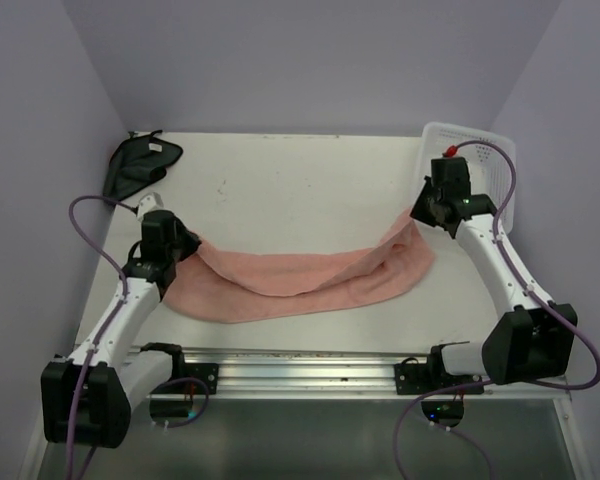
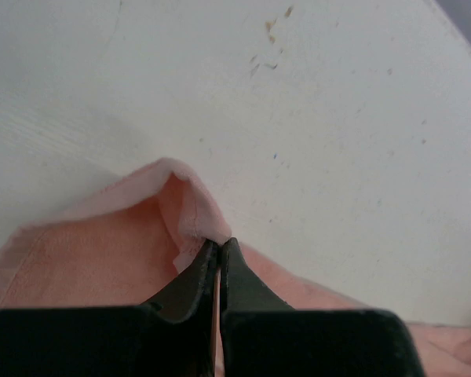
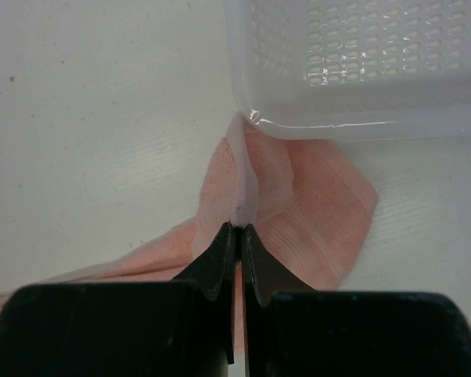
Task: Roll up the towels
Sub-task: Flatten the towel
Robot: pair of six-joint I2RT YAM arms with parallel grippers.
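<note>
Top external: white, scuffed table [image 1: 300,180], lilac walls [image 1: 310,60]; L claw [image 1: 185,245] & R claw [image 1: 425,215] clamp pink towel [image 1: 300,282] ends, basket [image 1: 500,160] by towel's R end.

Nothing in any view can be read: no text, brand, number or sign. The only label in sight is a small white tag [image 1: 156,148] on the blackish cloth with dark trim [image 1: 138,170], which lies at the far-left corner of the surface [image 1: 280,200]. The tag is too small to show whether it carries any print.
</note>
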